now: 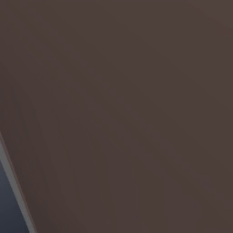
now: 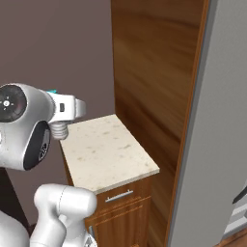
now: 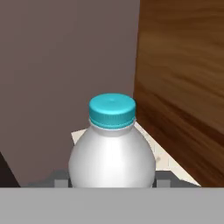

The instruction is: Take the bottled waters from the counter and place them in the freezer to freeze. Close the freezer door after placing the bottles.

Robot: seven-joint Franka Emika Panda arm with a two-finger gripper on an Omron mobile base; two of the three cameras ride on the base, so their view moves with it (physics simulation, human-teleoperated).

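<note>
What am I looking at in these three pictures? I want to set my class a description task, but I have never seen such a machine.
It is a white robot arm on a driving base, in a computer-drawn kitchen. Two cameras ride on the base. The left one faces a plain brown wall. The right one looks past the arm at a speckled beige counter on wooden cabinets, beside a tall wooden panel and a grey fridge door. The third camera sits on the hand. There the gripper is shut on a water bottle with a teal cap, its fingers either side of the bottle.
</note>
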